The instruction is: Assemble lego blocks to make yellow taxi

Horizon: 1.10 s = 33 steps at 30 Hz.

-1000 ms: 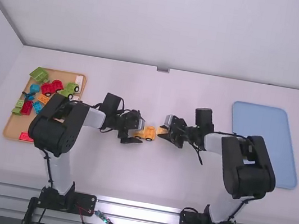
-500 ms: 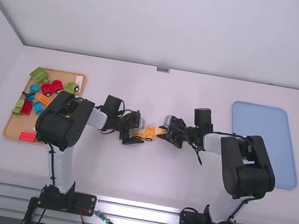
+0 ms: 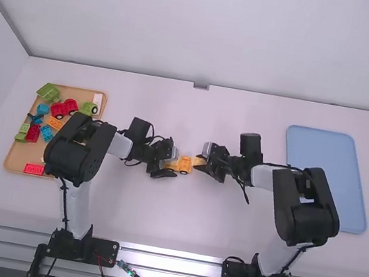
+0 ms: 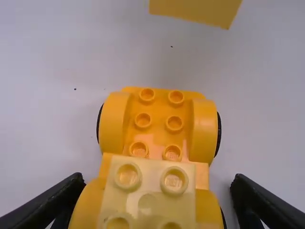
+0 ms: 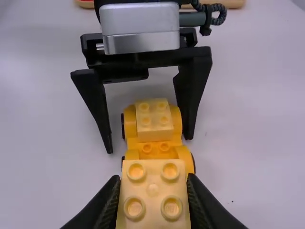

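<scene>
Your right pincer (image 5: 153, 183) is clamped on a pale yellow block (image 5: 152, 205); just beyond it lies the yellow car base (image 4: 159, 109), its long axis running from one pincer to the other. Your left pincer (image 4: 158, 186) is nearer, spread around the base's far end, where a second pale block (image 4: 147, 191) sits. Bare studs face your right pincer, so you'd likely advance slightly, then press down. You can read no writing on the blocks.
</scene>
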Motion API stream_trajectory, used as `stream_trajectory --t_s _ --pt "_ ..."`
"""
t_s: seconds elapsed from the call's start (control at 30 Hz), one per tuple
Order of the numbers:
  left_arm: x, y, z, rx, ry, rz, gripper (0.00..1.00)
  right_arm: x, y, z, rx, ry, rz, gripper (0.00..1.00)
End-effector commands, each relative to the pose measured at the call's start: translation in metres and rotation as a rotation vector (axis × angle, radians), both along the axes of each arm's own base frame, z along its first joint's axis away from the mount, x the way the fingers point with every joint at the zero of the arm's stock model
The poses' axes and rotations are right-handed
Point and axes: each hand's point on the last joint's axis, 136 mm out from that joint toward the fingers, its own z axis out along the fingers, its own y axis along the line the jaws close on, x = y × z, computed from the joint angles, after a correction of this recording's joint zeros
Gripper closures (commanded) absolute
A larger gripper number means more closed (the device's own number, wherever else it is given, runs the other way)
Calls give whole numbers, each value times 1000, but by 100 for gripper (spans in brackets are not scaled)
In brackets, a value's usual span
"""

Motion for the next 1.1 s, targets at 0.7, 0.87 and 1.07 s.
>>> stream_trajectory --t_s 0.7,0.87,1.07 --pt "5 -2 2 -11 -36 -15 40 5 29 -17 -15 58 91 90" --pt "6 -2 3 -11 -38 -15 45 5 29 -17 -5 68 94 90" --pt "7 -2 3 -12 -43 -16 51 3 33 -17 -6 60 106 90"
